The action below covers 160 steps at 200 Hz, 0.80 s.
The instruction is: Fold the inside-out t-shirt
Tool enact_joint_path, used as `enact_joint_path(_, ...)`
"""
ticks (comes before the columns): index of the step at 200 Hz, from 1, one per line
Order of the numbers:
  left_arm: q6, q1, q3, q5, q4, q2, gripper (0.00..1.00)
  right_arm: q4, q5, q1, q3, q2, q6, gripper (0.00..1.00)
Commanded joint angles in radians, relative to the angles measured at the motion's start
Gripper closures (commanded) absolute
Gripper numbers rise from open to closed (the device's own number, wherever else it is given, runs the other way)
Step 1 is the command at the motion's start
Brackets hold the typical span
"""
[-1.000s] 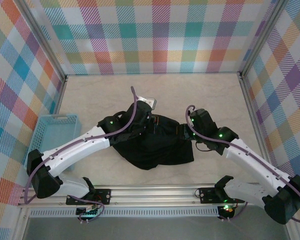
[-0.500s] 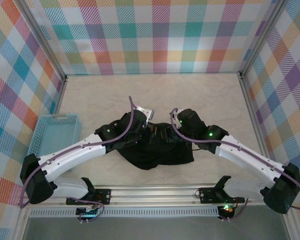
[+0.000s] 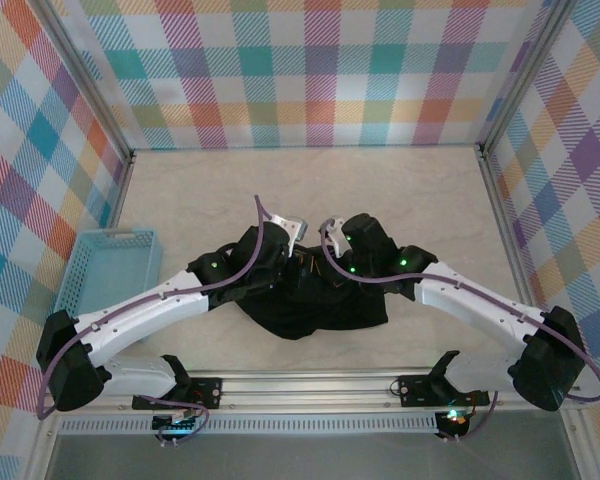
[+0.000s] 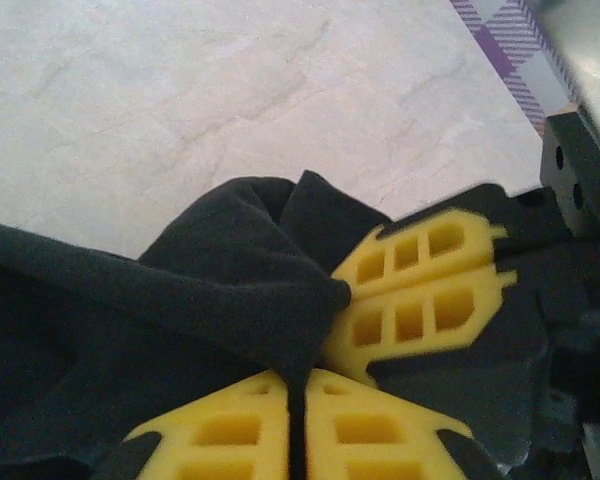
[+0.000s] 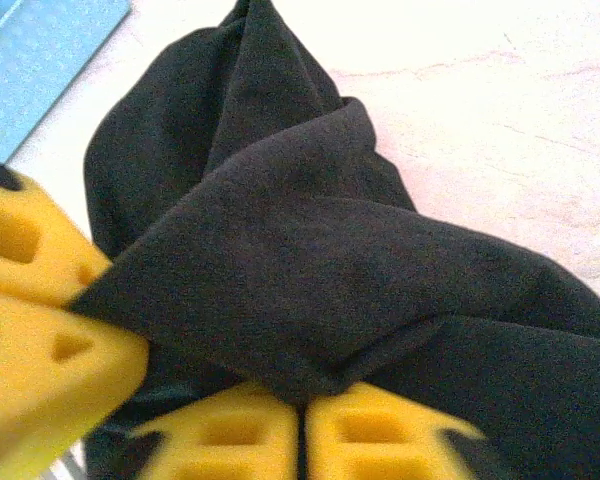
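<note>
The inside-out t-shirt (image 3: 320, 305) is a limp black heap in the middle of the table. My left gripper (image 3: 298, 262) and right gripper (image 3: 326, 262) meet almost tip to tip at the heap's far edge. In the left wrist view my left gripper (image 4: 305, 378) is shut on a dark fold of the t-shirt (image 4: 180, 300), with the right gripper's yellow fingers (image 4: 420, 295) just beyond. In the right wrist view my right gripper (image 5: 302, 395) is shut on a thick fold of the t-shirt (image 5: 310, 260), and the left gripper's fingers (image 5: 30, 330) press in from the left.
A light blue basket (image 3: 110, 265) stands at the table's left edge, its corner also at the top left of the right wrist view (image 5: 40, 60). Checked walls (image 3: 310, 70) close the back and sides. Bare pale tabletop (image 3: 400, 190) lies behind the heap.
My right arm has swung left to the left gripper, and its jaws have closed on the fabric. The left gripper has stayed at the heap's far edge.
</note>
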Motion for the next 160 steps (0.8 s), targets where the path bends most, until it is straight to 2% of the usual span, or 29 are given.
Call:
enact_joint_path(1,-0.045,-0.002,-0.054,-0.043,0.043,-0.071,0.76,0.031,0.064,-0.001,0.004,-0.013,0.032,1.0)
enact_joint_path(22,-0.094,-0.022,-0.142,-0.089,0.067,-0.119,0.55,0.036,0.094,-0.005,-0.021,-0.06,0.086,1.0)
enact_joint_path(40,-0.124,-0.049,-0.2,-0.082,0.122,-0.137,0.43,0.051,0.083,-0.004,-0.043,-0.096,0.128,1.0)
enact_joint_path(62,-0.148,-0.078,-0.235,-0.066,0.186,-0.116,0.36,0.044,0.049,-0.004,-0.047,-0.11,0.167,1.0)
enact_joint_path(89,-0.164,-0.095,-0.241,-0.057,0.253,-0.038,0.33,0.058,-0.005,-0.006,-0.049,-0.125,0.206,1.0)
enact_joint_path(107,-0.171,-0.099,-0.224,-0.077,0.268,0.011,0.41,0.055,-0.016,-0.004,-0.047,-0.137,0.219,1.0)
enact_joint_path(138,-0.174,-0.099,-0.228,-0.141,0.233,0.044,0.73,-0.031,0.109,-0.018,-0.015,-0.172,0.25,1.0)
enact_joint_path(160,-0.168,-0.12,-0.286,-0.148,0.239,0.015,0.94,-0.091,0.103,-0.132,0.013,-0.181,0.318,1.0)
